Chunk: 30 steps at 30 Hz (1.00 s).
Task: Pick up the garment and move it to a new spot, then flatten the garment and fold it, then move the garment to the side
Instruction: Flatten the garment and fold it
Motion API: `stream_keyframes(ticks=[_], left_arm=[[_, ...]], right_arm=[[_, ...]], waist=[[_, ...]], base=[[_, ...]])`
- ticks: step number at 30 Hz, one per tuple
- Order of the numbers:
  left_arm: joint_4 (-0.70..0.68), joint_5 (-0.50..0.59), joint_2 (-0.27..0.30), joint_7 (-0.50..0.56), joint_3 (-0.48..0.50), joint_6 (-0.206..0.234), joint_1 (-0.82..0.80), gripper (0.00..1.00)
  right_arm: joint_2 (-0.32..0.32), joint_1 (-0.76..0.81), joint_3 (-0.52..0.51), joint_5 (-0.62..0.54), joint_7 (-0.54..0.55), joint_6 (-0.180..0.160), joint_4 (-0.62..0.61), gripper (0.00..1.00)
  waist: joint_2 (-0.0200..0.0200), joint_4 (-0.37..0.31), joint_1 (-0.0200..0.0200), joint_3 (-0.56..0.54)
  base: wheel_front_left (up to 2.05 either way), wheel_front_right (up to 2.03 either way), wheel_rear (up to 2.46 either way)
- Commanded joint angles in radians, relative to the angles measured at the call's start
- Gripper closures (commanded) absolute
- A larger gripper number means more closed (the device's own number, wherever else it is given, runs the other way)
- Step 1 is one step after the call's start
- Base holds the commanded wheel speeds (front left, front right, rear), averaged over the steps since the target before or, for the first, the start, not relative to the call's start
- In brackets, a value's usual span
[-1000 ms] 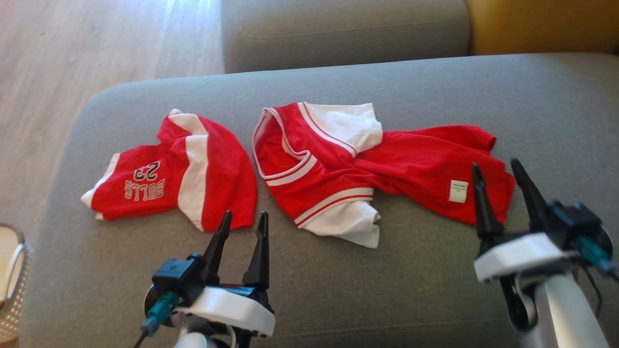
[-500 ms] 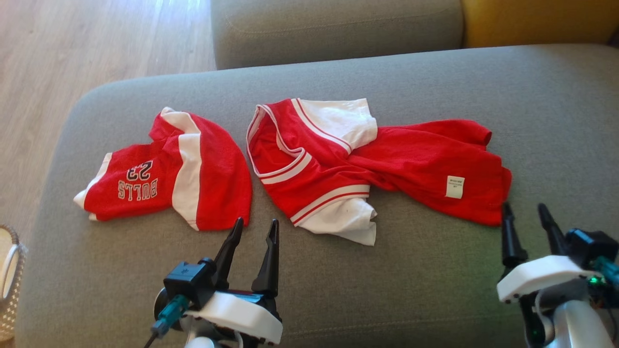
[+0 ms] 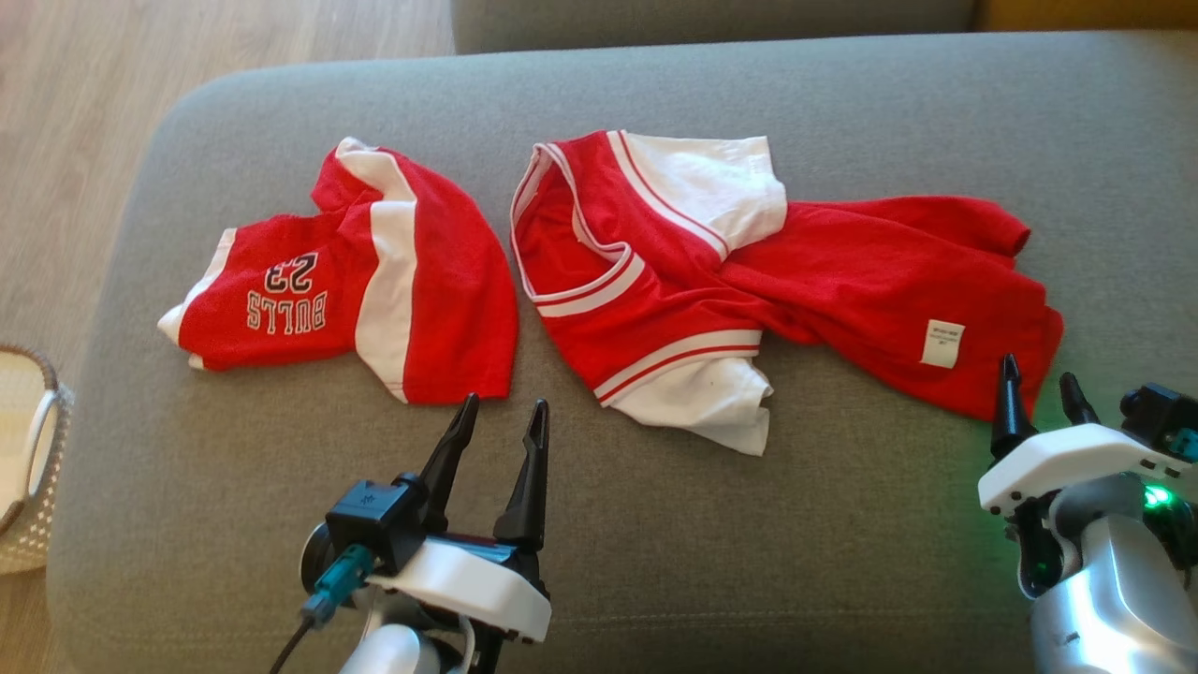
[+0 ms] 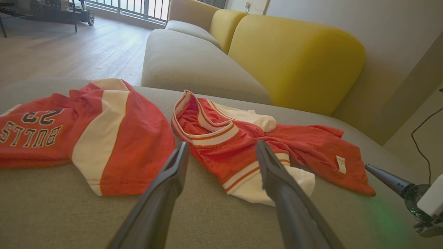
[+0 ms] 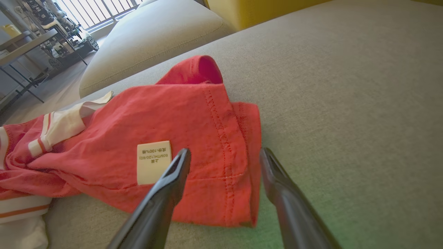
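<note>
red jersey (image 3: 674, 281) (image 4: 311, 148) (image 5: 180, 117) lies crumpled & twisted on the grey sofa cushion (image 3: 749, 524) (image 4: 52, 214) (image 5: 346, 86), roughly mid-cushion in head view. its striped v-neck end w/ white sleeves sits toward the left, and its red body stretches off to the right. it looks inside out, w/ a white care label (image 3: 942, 342) (image 4: 341, 164) (image 5: 153, 162) facing up nr the hem. just left of it, apart by a thin strip of cushion, are red shorts (image 3: 440, 290) (image 4: 138, 138) w/ a white side stripe & "bulls 23" print, laid fairly flat. right gripper (image 3: 1037, 372) (image 5: 225, 152) is at the jersey's near right hem corner, fingers spread w/ nothing btwn them. in its wrist view one finger crosses the cloth beside the label and the other lies over bare cushion past the hem. can't tell if the tips touch the fabric. a green light (image 3: 1156, 496) glows on that wrist & tints the cushion. left gripper (image 3: 504, 407) (image 4: 221, 145) is also spread & empty, over bare cushion on the near side of the gap btwn shorts & jersey, tips just short of both. beyond the cushion are a 2nd grey seat (image 4: 190, 65), a yellow backrest (image 4: 294, 62) & wood floor (image 3: 75, 94). a pale woven basket (image 3: 28, 449) sits at the left edge of head view.
</note>
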Motion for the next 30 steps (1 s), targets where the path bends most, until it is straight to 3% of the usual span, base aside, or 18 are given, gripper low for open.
stream_keyframes(ticks=[1, 12, 13, 14, 15, 21, 30], left_arm=[[-0.028, 0.007, -0.006, -0.012, 0.027, -0.008, -0.037, 0.0], [-0.027, 0.012, -0.006, -0.012, 0.034, -0.007, -0.051, 0.0], [-0.027, 0.012, -0.006, -0.012, 0.033, -0.006, -0.053, 0.0], [-0.026, 0.012, -0.006, -0.012, 0.032, -0.006, -0.054, 0.0], [-0.026, 0.011, -0.006, -0.012, 0.032, -0.006, -0.055, 0.0], [-0.021, 0.008, -0.006, -0.012, 0.031, -0.003, -0.055, 0.0], [-0.022, -0.004, -0.006, -0.012, 0.025, -0.002, -0.035, 0.0]], right_arm=[[-0.003, -0.04, 0.016, -0.007, -0.016, 0.007, -0.005, 0.0], [-0.003, -0.109, 0.003, -0.022, -0.047, 0.007, 0.13, 0.0], [-0.003, -0.114, 0.006, -0.019, -0.049, 0.007, 0.14, 0.56], [-0.003, -0.119, 0.01, -0.016, -0.051, 0.007, 0.15, 0.92], [-0.003, -0.123, 0.014, -0.013, -0.053, 0.007, 0.157, 1.0], [-0.003, -0.137, 0.054, -0.007, -0.066, 0.007, 0.146, 1.0], [-0.003, -0.153, 0.123, 0.013, -0.059, 0.007, -0.073, 1.0]], waist=[[0.0, 0.008, 0.0, 0.011], [0.0, 0.001, 0.0, 0.031], [0.0, -0.001, 0.0, 0.031], [0.0, -0.002, 0.0, 0.031], [0.0, -0.004, 0.0, 0.031], [0.0, -0.011, 0.0, 0.021], [0.0, -0.016, 0.0, -0.021]], base=[[0.0, 0.0, 0.0], [0.0, 0.0, 0.0], [0.0, 0.0, 0.0], [0.0, 0.0, 0.0], [0.0, 0.0, 0.0], [0.0, 0.0, 0.0], [0.0, 0.0, 0.0]])
